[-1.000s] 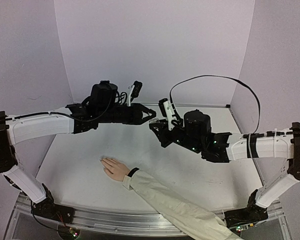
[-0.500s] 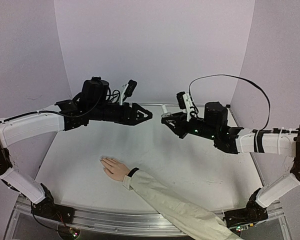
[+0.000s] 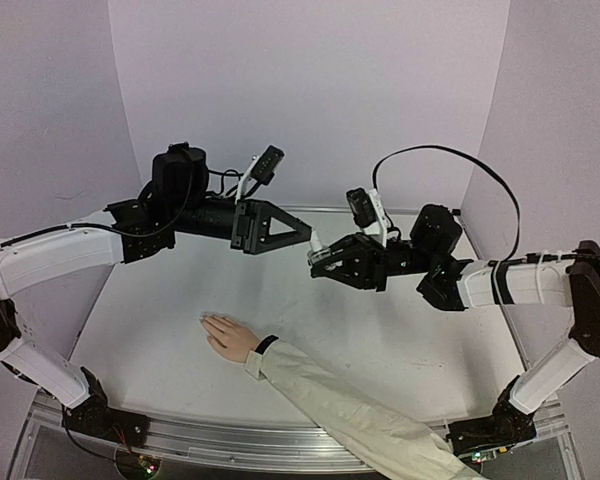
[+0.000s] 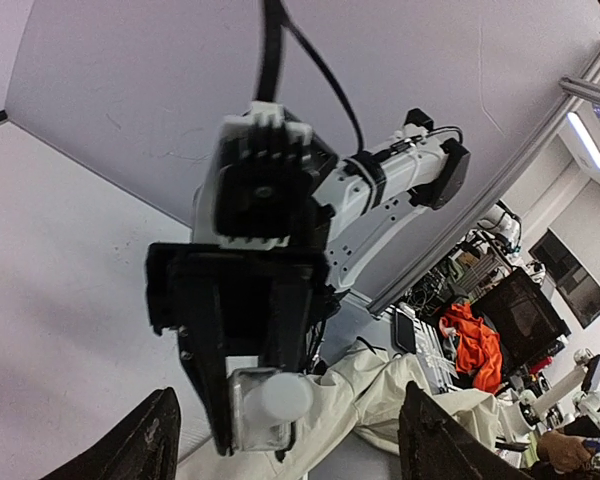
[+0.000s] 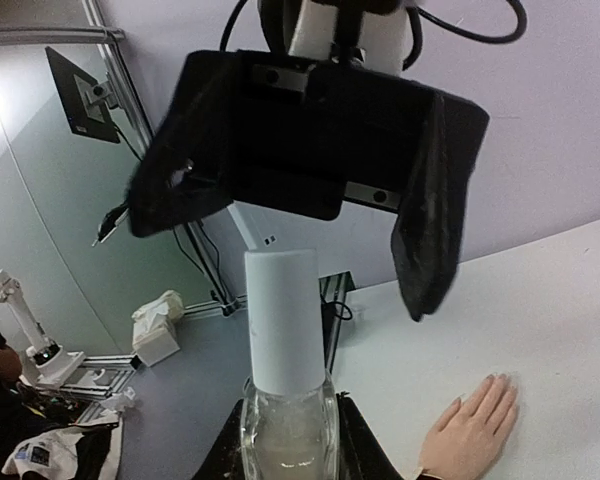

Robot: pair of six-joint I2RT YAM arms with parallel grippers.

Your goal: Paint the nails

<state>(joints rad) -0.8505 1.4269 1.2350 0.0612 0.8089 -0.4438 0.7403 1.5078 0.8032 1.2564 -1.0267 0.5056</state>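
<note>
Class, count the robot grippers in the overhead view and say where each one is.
2. The left gripper is open, left of centre, raised above the table. The right gripper faces it from the right, shut on a bottle. None seems hidden.

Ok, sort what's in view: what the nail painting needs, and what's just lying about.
Job: nails on the hand; small bottle, gripped in the right fingers; left fingers, open.
Lying about: orange cloth; white box; monitor, all beyond the table.

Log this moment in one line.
left gripper: open, facing cap | right gripper: shut on bottle | hand: flat on table
</note>
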